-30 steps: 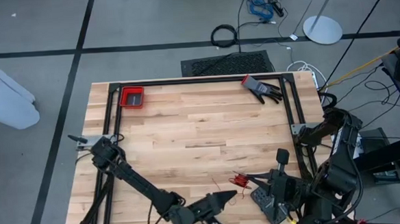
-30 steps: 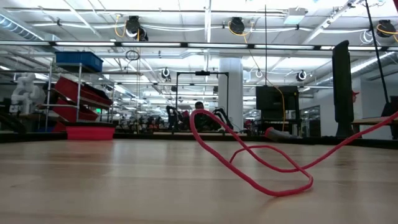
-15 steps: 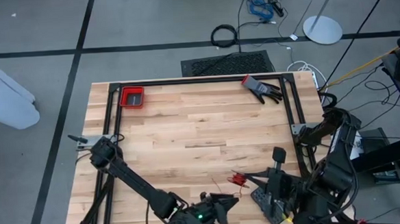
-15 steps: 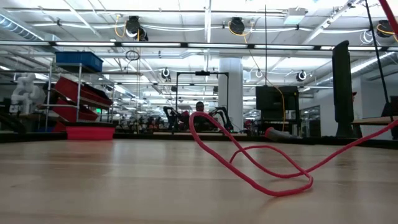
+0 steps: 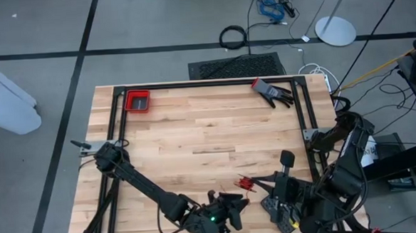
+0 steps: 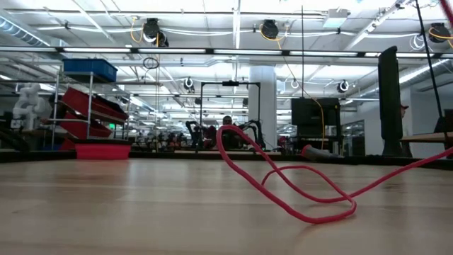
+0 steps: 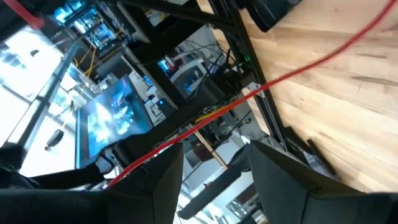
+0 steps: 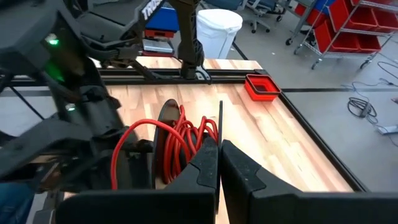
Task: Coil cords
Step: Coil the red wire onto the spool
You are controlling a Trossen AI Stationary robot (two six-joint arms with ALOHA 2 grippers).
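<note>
Since a second ago our left gripper point(image 5: 235, 206) has turned nearly on the spot; its fingers gape around the red cord point(image 7: 298, 68), guiding slack. Our right gripper, clenched, pins the coiled bundle just beyond its tips.

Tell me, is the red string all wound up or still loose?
Partly wound. Several loops of red cord sit bunched by the shut right gripper; more lies loose on the table.

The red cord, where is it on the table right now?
High view: the red cord is held bunched in the air over the table's front part, right of centre, between the left gripper and the right gripper.
</note>
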